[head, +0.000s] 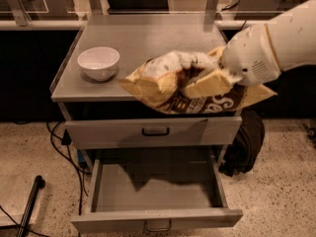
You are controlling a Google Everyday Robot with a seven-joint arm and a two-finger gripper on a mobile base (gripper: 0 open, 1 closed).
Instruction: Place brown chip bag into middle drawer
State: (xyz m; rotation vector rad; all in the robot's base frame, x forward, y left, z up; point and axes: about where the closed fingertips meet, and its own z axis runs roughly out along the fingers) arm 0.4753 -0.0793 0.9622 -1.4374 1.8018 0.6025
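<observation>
The brown chip bag (170, 90) is dark brown with tan ends and white lettering. It hangs in the air over the front edge of the cabinet top. My gripper (207, 83) reaches in from the right on a white arm (269, 48) and is shut on the bag's upper middle. Directly below, the middle drawer (113, 189) is pulled open. Its shallow grey tray holds nothing, and a dark loop handle (158, 226) sits on its front panel.
A white bowl (98, 63) stands on the left of the grey cabinet top (148, 38). The upper drawer (98, 132), with a dark handle (155, 131), is closed. A black bag (244, 144) leans beside the cabinet on the right. Cables (61, 154) and a black pole (29, 204) lie on the floor at left.
</observation>
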